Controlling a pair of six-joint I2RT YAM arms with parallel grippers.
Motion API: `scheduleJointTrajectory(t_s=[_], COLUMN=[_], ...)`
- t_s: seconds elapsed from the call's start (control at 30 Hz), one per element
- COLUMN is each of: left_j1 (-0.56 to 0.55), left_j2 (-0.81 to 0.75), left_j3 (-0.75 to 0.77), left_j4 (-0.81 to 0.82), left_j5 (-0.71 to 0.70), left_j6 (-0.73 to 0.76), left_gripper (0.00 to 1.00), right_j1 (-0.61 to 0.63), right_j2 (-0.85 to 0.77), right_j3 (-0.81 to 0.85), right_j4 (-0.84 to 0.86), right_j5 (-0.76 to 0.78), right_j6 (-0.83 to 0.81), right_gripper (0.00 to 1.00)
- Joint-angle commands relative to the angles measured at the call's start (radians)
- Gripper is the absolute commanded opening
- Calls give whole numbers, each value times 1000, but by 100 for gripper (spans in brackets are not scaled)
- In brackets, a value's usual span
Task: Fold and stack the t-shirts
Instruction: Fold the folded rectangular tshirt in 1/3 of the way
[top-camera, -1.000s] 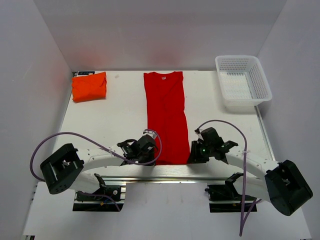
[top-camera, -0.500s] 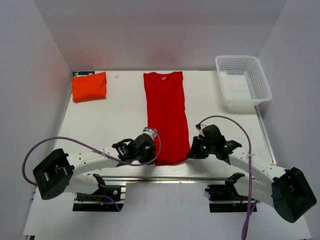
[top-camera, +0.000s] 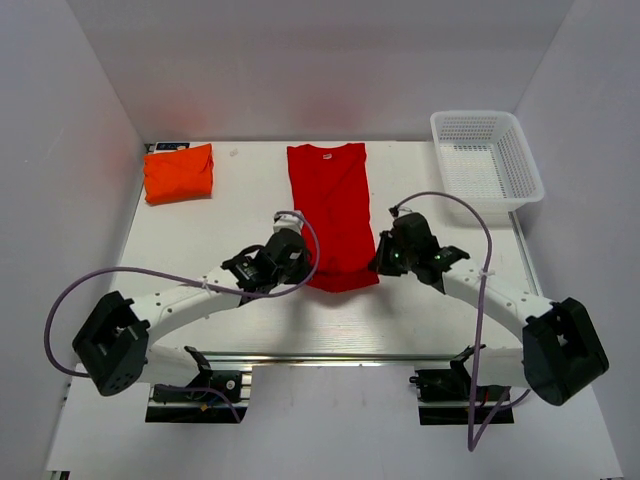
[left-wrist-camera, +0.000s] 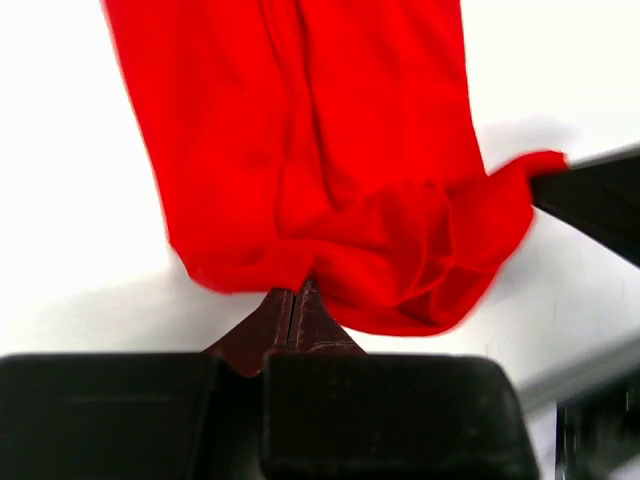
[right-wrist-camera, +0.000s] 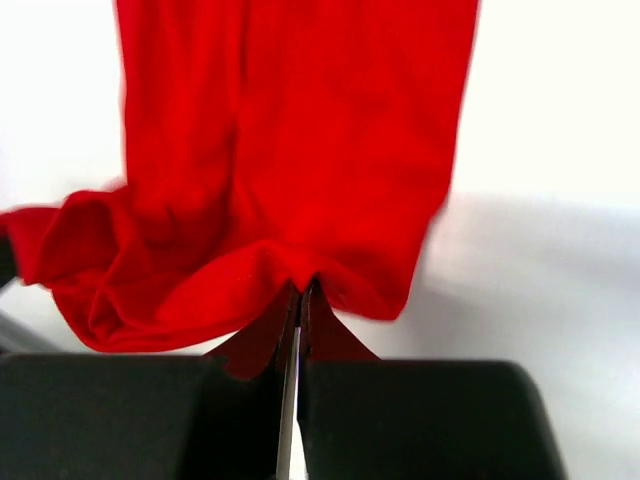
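Note:
The red t-shirt (top-camera: 332, 205) lies as a long narrow strip down the table's middle, collar at the far end. My left gripper (top-camera: 302, 262) is shut on its near left hem corner, and my right gripper (top-camera: 378, 262) is shut on its near right corner. Both hold the hem lifted, so the cloth sags between them. In the left wrist view the fingers (left-wrist-camera: 295, 310) pinch the red cloth (left-wrist-camera: 310, 150). In the right wrist view the fingers (right-wrist-camera: 300, 310) pinch the red cloth (right-wrist-camera: 290, 140) too. The orange t-shirt (top-camera: 179, 172) lies folded at the far left corner.
A white mesh basket (top-camera: 487, 164) stands at the far right corner. The table's near edge and a metal rail (top-camera: 320, 355) run just behind the arms. The booth's white walls close in the table on three sides.
Both grippers have carried the red shirt's near hem away from the table's front edge toward the collar, lifting it; the strip now looks shorter. The orange shirt and basket have not moved.

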Motion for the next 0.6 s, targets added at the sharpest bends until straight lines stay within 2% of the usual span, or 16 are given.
scheduleJointTrajectory(t_s=[0.0, 0.2, 0.33, 0.57], left_j1=[64, 157, 218, 292], left_j2=[52, 213, 266, 401], left_j3=[100, 259, 330, 468], left_j4=[-8, -17, -17, -20], left_j5=[-64, -22, 2, 80], left_j6=[56, 110, 150, 204], left_gripper=[0, 0, 0, 0], right_j1=[-16, -52, -77, -124], right_j2=[55, 179, 273, 454], right_j3=[134, 308, 388, 559], right_j4=[35, -2, -7, -28], right_j5=[95, 148, 161, 111], right_j6=[-27, -67, -101, -145], right_gripper=[0, 0, 0, 0])
